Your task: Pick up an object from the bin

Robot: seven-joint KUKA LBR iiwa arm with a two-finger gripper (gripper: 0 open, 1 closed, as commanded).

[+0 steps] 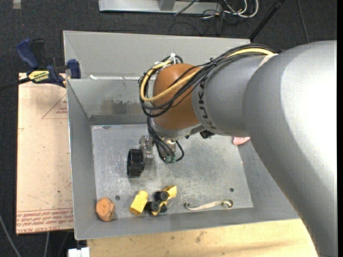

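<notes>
The end effector [146, 146], open or closed I cannot tell, hangs just beside a small black roll [135, 163]. The roll seems light and stiff; better to grip across its sides.

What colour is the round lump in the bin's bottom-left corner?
The lump is orange-brown, clearest in the camera view.

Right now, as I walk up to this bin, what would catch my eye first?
The big grey arm reaches in from the right, its orange cover over the middle of the bin. Its gripper hangs beside a black roll. Along the front wall lie a brown lump, a yellow block and a yellow-black toy.
</notes>
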